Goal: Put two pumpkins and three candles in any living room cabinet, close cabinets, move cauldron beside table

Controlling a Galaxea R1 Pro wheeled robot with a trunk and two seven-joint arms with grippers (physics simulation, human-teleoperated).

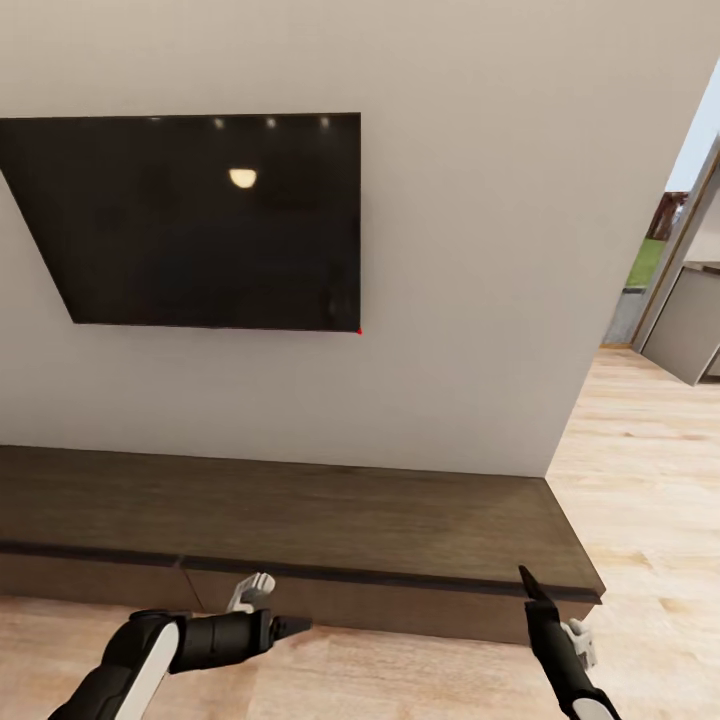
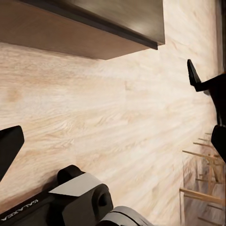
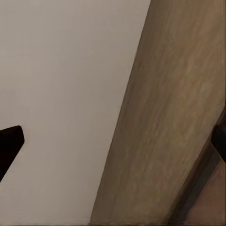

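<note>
Cabinet (image 1: 300, 520) runs long and low along the wall, dark brown top, drawer fronts flush, no gap showing along the front face. Both arms sit low in front of it. Left gripper (image 1: 295, 627) points sideways along the front face near the floor; in the left wrist view its fingertips (image 2: 10, 146) sit wide apart at the frame edges, nothing between them, just pale wood floor (image 2: 117, 117) and the cabinet's underside and front edge (image 2: 94, 28) beyond. Right gripper (image 1: 530, 585) points up at the cabinet's right end, tip level with the dark groove under the top; from the head view it reads as a single black blade, so spread isn't clear there. In the right wrist view one dark fingertip (image 3: 9, 143) is at one edge and another at the opposite edge, so it's spread wide, holding nothing, looking along the cabinet top (image 3: 179, 117) and the plain wall (image 3: 61, 70). Neither gripper clearly touches the cabinet; contact hard to judge. TV (image 1: 200, 220) hangs on the wall above, its left part cut off by the frame. Doorway (image 1: 680, 250) opens at the right.
</note>
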